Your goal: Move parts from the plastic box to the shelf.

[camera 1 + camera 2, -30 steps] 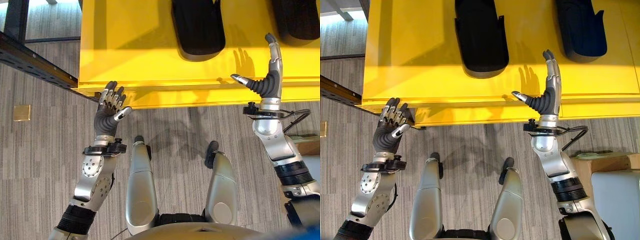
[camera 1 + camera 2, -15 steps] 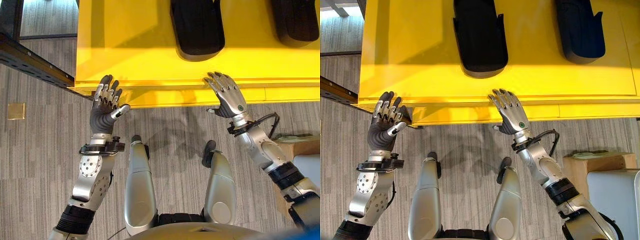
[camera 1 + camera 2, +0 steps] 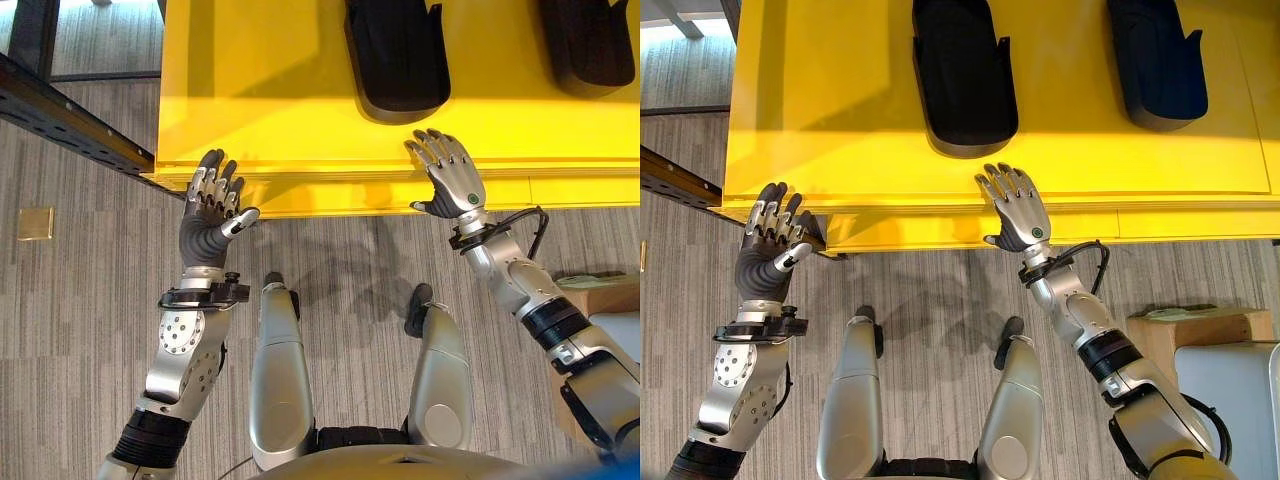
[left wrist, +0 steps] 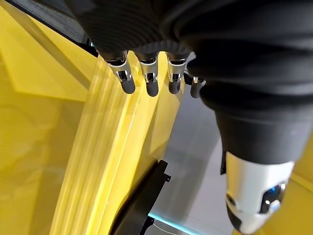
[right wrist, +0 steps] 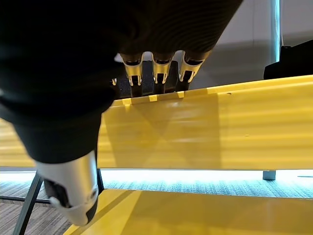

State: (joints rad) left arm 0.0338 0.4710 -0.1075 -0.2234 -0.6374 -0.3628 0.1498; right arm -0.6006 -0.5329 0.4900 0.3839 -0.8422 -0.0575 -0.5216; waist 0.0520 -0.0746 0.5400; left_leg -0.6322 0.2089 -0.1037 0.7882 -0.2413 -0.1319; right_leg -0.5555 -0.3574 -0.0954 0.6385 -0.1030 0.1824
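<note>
Far left: dark perforated metal shelf rail runs diagonally, meeting the near left corner of the large yellow shelf.

Left hand sits at that near left corner, palm up toward the shelf edge, fingers loosely curved, thumb out to the side. It holds nothing. The left wrist view has its fingertips just off the ribbed yellow edge; whether they touch I cannot tell.

Centre: first black moulded part, long, rounded at the near end, lies on the flat yellow shelf top. Judgement: rigid plastic shell, probably light for its bulk, smooth and a bit slippery. The raised side edges look like the best hold (a grasp across the width, near the rounded end, since that is closest to the hands).

Right of centre: right hand lies at the shelf's near rim, back of the hand upward, fingers straight and spread, reaching over the rim toward the first part but apart from it. Nothing in its grasp; in the right wrist view its fingertips rest at the top edge of the yellow shelf.

Far right: second black moulded part, same kind, also on the shelf top, well apart from both hands.

Neither part lifted now.
</note>
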